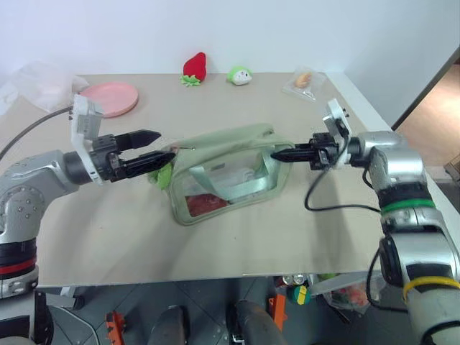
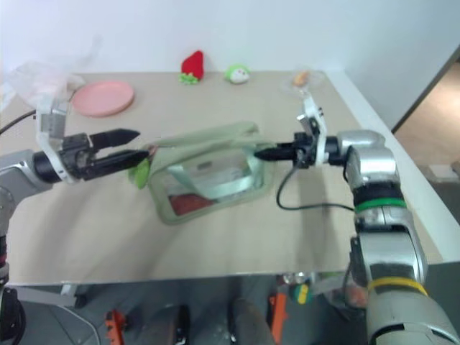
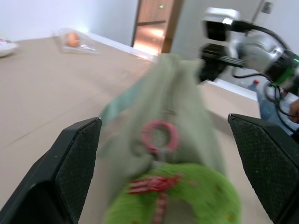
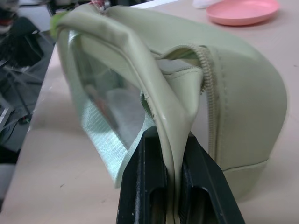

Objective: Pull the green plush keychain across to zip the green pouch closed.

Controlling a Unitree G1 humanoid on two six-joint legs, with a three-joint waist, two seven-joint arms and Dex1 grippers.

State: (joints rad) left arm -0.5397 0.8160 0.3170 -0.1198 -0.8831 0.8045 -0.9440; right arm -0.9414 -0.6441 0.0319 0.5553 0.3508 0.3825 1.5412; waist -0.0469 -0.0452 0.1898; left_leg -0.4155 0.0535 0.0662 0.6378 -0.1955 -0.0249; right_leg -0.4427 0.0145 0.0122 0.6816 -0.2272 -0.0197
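- The green pouch (image 1: pixel 226 176) is lying at the table's (image 1: pixel 287 237) centre, its clear side window facing the near edge and the zipper top running from nine to three o'clock.
- The right gripper (image 4: pixel 174 186) is pinching the pouch's fabric at the three o'clock end, its two fingers clenched on a fold of the edge beside the zipper teeth.
- The green plush keychain (image 3: pixel 187 196) is hanging at the pouch's nine o'clock end, under a pink ring.
- The left gripper (image 1: pixel 154 159) is hovering at that end with its fingers spread wide; the keychain is sitting between them, touching neither.
- A pink plate (image 1: pixel 111 98) is sitting toward eleven o'clock, a strawberry toy (image 1: pixel 194 68) at twelve.
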